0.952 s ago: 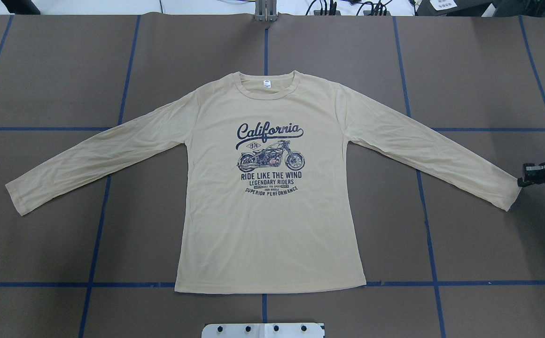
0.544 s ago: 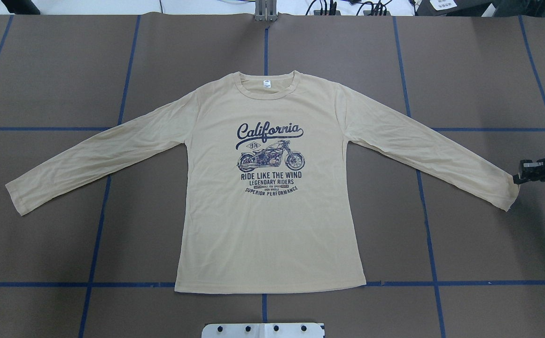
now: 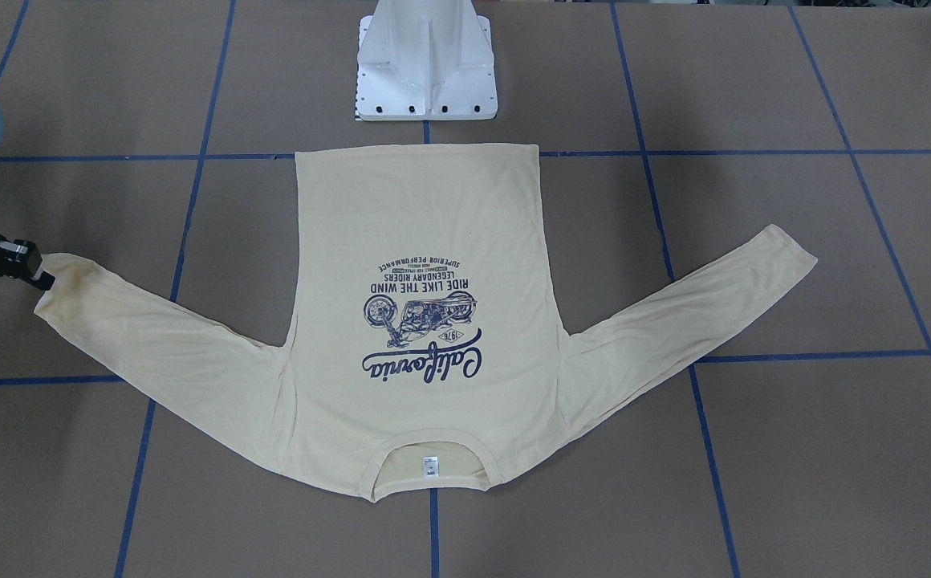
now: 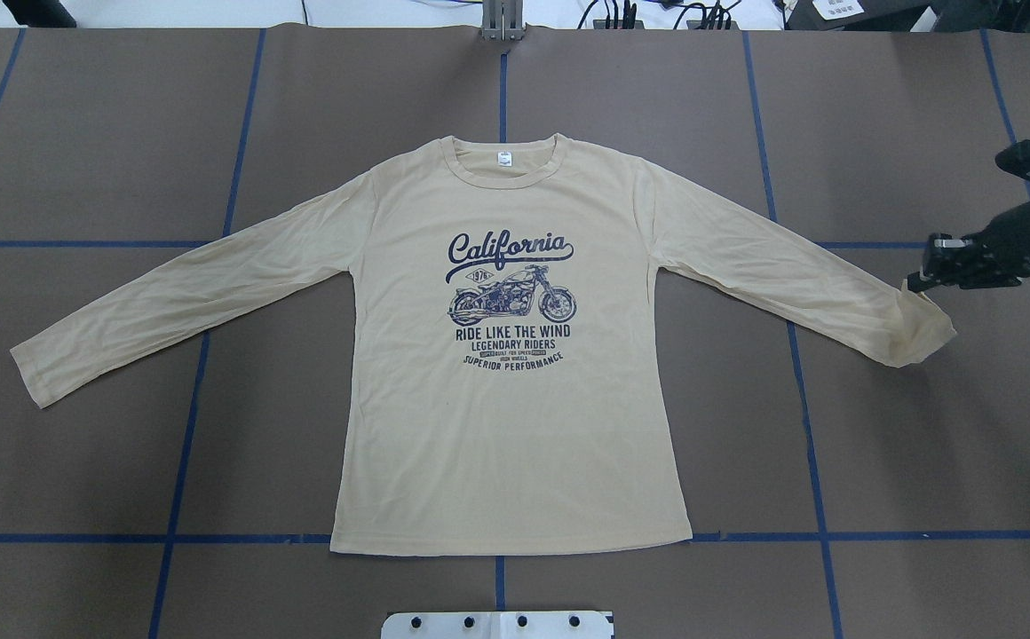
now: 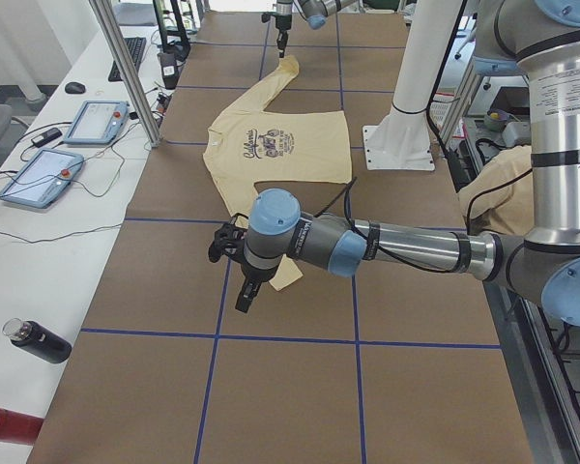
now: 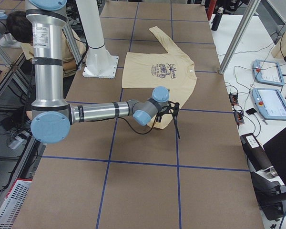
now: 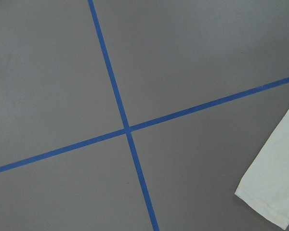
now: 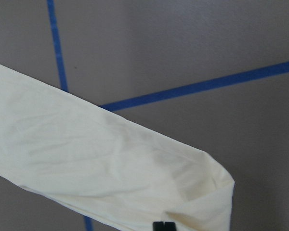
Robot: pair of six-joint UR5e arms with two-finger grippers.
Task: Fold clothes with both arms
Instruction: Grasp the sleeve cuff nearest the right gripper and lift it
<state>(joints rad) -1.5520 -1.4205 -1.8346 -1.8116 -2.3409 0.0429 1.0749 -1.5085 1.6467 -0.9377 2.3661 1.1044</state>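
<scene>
Gripping R cuff [image 4: 923, 324] of T-shirt [image 4: 515, 417], w/ the cuff bunched & lifted a bit off the brown table [image 4: 124, 133].
Detail: right gripper [image 4: 910, 286] has jaws clenched on R cuff edge. Shirt otherwise flat, print up, mid-table, hem toward white base [image 4: 497, 624], neck on far side. L sleeve spread flat; left gripper [image 5: 243, 295] hangs above table near L cuff [image 4: 31, 373], jaw state: can't tell.
</scene>
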